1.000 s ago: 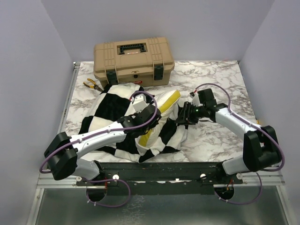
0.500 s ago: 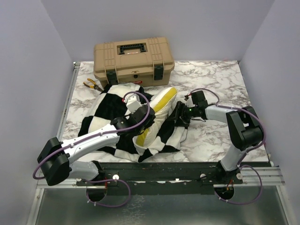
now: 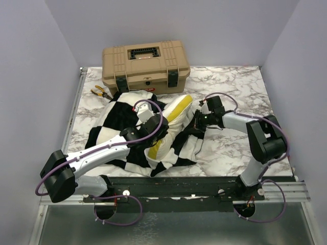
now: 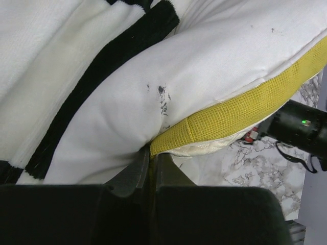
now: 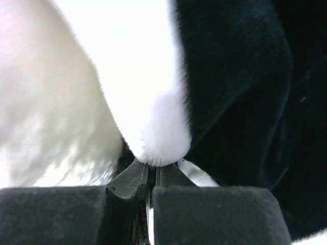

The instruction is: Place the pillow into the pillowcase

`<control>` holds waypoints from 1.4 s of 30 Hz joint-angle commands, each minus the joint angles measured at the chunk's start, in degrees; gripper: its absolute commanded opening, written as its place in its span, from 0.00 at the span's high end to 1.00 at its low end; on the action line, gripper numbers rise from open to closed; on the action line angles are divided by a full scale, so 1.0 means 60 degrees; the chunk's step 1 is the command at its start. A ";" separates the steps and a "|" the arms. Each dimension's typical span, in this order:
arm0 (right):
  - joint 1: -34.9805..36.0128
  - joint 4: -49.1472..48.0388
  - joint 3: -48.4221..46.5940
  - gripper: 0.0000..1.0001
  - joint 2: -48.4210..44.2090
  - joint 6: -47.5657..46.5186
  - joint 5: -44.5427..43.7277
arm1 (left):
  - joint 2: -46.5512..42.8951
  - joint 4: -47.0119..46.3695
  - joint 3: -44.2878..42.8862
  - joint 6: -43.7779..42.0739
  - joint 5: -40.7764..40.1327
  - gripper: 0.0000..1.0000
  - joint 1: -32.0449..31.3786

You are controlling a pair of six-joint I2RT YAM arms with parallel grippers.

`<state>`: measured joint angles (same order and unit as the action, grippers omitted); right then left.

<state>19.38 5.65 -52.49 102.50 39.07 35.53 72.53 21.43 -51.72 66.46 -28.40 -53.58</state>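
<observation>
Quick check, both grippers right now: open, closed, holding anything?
Left gripper: closed, pinching the pillow by its yellow edge.
Right gripper: closed on a fold of the pillowcase.

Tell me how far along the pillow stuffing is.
Partly done: much of the pillow looks covered by the pillowcase, but its yellow-edged end sticks out. In hand: the left claw is shut on the pillow's edge, the right claw shut on pillowcase fabric. Left: drawing the case over the exposed end.
</observation>
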 commanded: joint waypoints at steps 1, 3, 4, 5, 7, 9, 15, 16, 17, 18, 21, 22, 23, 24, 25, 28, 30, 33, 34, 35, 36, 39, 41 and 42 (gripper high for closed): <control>-0.0243 0.0653 0.0265 1.00 -0.2083 -0.0911 0.0555 | -0.0016 0.0750 0.0099 -0.0505 -0.0731 1.00 0.0243; -0.0550 0.0802 0.0509 1.00 -0.3096 -0.1054 0.0891 | 0.0157 0.0741 0.0088 -0.0755 -0.0721 1.00 0.0245; -0.0752 0.0822 0.0654 1.00 -0.3609 -0.1036 0.1017 | 0.0271 0.0745 0.0083 -0.0887 -0.0690 1.00 0.0266; -0.0984 0.0747 0.0815 1.00 -0.4225 -0.0927 0.1256 | 0.0369 0.0745 0.0070 -0.1048 -0.0632 1.00 0.0276; -0.1470 0.0113 0.1184 1.00 -0.5037 -0.0424 0.1945 | 0.0598 0.0735 0.0058 -0.1352 -0.0529 1.00 0.0280; -0.1860 -0.0643 0.1409 1.00 -0.5489 0.0180 0.2535 | 0.0832 0.0726 0.0030 -0.1704 -0.0385 1.00 0.0296; -0.2024 -0.4176 0.1376 1.00 -0.5109 0.2511 0.3801 | 0.1620 0.0464 -0.0109 -0.3422 0.0530 1.00 0.0218; -0.2015 -0.4887 0.1290 1.00 -0.4930 0.2975 0.4006 | 0.1717 0.0403 -0.0119 -0.3705 0.0687 1.00 0.0180; -0.2019 -0.5553 0.1162 1.00 -0.4715 0.3357 0.4211 | 0.1803 0.0344 -0.0111 -0.4010 0.0797 1.00 0.0097; -0.2018 -0.6218 0.0992 1.00 -0.4543 0.3797 0.4431 | 0.1877 0.0307 -0.0117 -0.4255 0.0871 1.00 0.0031; -0.2014 -0.8400 0.0495 1.00 -0.4094 0.5024 0.5039 | 0.2231 0.0245 -0.0180 -0.4937 0.1164 1.00 -0.0183; -0.2017 -0.9101 0.0337 1.00 -0.3973 0.5419 0.5201 | 0.2401 0.0240 -0.0227 -0.5052 0.1228 1.00 -0.0262; -0.2014 -0.9707 0.0193 1.00 -0.3892 0.5845 0.5318 | 0.2553 0.0237 -0.0291 -0.5132 0.1282 1.00 -0.0347; -0.2014 -1.0193 0.0118 1.00 -0.3853 0.6188 0.5382 | 0.2751 0.0237 -0.0387 -0.5186 0.1301 1.00 -0.0418; -0.2015 -1.0539 0.0063 1.00 -0.3842 0.6452 0.5441 | 0.2959 0.0215 -0.0516 -0.5251 0.1331 1.00 -0.0509; -0.1997 -1.0835 -0.0011 1.00 -0.3930 0.6763 0.5517 | 0.3595 0.0152 -0.1105 -0.5459 0.1379 1.00 -0.0768; -0.1965 -1.0818 -0.0063 1.00 -0.3969 0.6686 0.5622 | 0.4082 0.0089 -0.1567 -0.5637 0.1436 1.00 -0.0959; -0.1943 -1.0545 -0.0115 1.00 -0.3963 0.6344 0.5665 | 0.4486 0.0066 -0.2218 -0.5847 0.1506 1.00 -0.1144; -0.1946 -1.0281 -0.0114 1.00 -0.3948 0.6113 0.5617 | 0.4494 0.0047 -0.2312 -0.5772 0.1461 1.00 -0.1147; -0.1948 -0.9807 -0.0138 1.00 -0.3937 0.5756 0.5561 | 0.4420 0.0015 -0.2350 -0.5652 0.1368 1.00 -0.1148; -0.1950 -0.9266 -0.0155 1.00 -0.3910 0.5428 0.5513 | 0.4281 -0.0084 -0.2325 -0.5555 0.1316 1.00 -0.1148; -0.1941 -0.8603 -0.0275 1.00 -0.3748 0.4986 0.5420 | 0.3608 -0.0529 -0.2075 -0.5292 0.1449 1.00 -0.1074; -0.1949 -0.7850 -0.0407 1.00 -0.3598 0.4347 0.5377 | 0.2984 -0.0903 -0.1782 -0.5031 0.1942 1.00 -0.0864; -0.1943 -0.7227 -0.0530 1.00 -0.3494 0.3966 0.5375 | 0.2664 -0.1090 -0.1635 -0.4888 0.2248 0.97 -0.0741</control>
<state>7.92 -42.87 -50.57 81.14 69.69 69.30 94.54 15.88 -65.17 34.37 -21.15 -59.99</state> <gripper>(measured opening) 0.017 0.036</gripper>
